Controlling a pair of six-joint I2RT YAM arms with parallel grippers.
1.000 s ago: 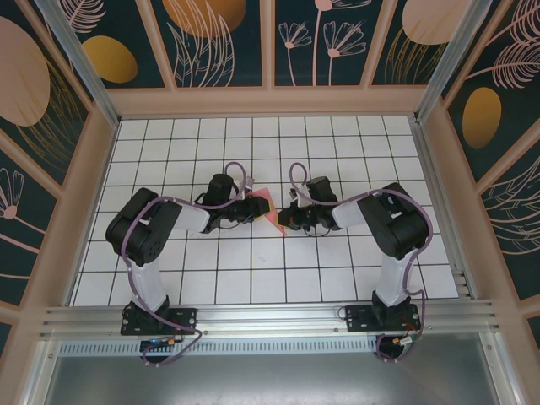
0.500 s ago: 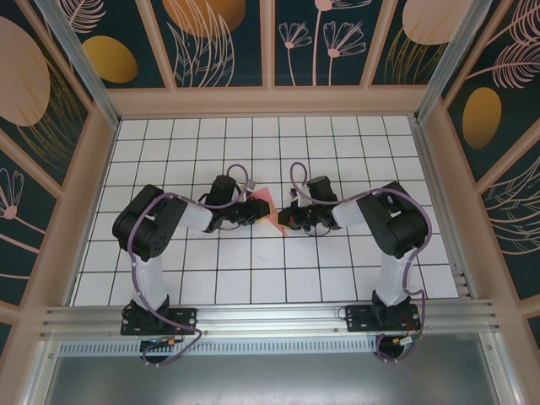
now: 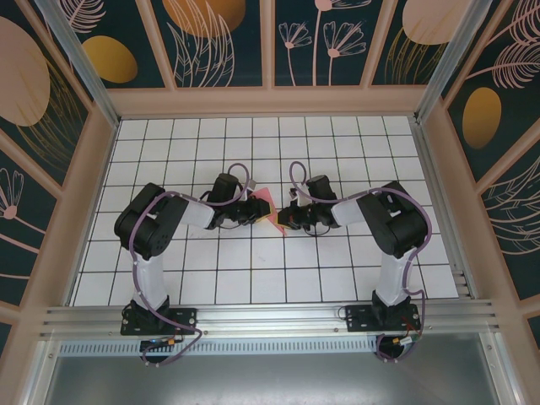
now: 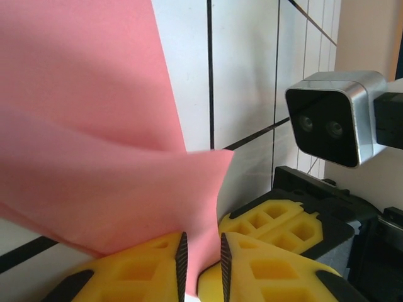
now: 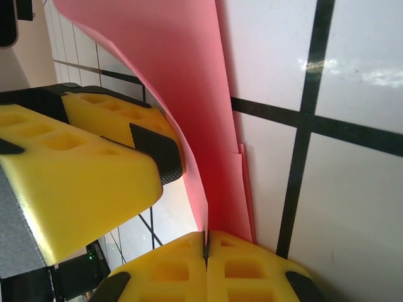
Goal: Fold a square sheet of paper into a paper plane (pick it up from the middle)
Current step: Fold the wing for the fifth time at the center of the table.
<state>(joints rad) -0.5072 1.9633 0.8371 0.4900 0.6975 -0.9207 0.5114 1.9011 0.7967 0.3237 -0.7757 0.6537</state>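
Observation:
The pink sheet of paper (image 3: 264, 205) lies on the tiled table between both grippers at the table's middle, bent and folded over in layers. My right gripper (image 5: 205, 236) is shut on the lower edge of the paper (image 5: 182, 94). My left gripper (image 4: 201, 242) faces it from the left, its jaws a narrow gap apart with a flap of the paper (image 4: 94, 157) hanging between the pads. In the top view the left gripper (image 3: 256, 211) and right gripper (image 3: 283, 221) nearly meet. The left gripper's fingers (image 5: 94, 170) stand close beside the paper.
The white gridded table (image 3: 253, 270) is walled by wooden frames and patterned panels (image 3: 270, 42). The right wrist's camera housing (image 4: 330, 126) sits close ahead of my left gripper. The right gripper's yellow fingers (image 4: 283, 220) lie just beyond the left fingertips.
The left arm has shifted slightly right toward the paper and its jaws have narrowed around the flap. The right gripper has stayed shut on the paper.

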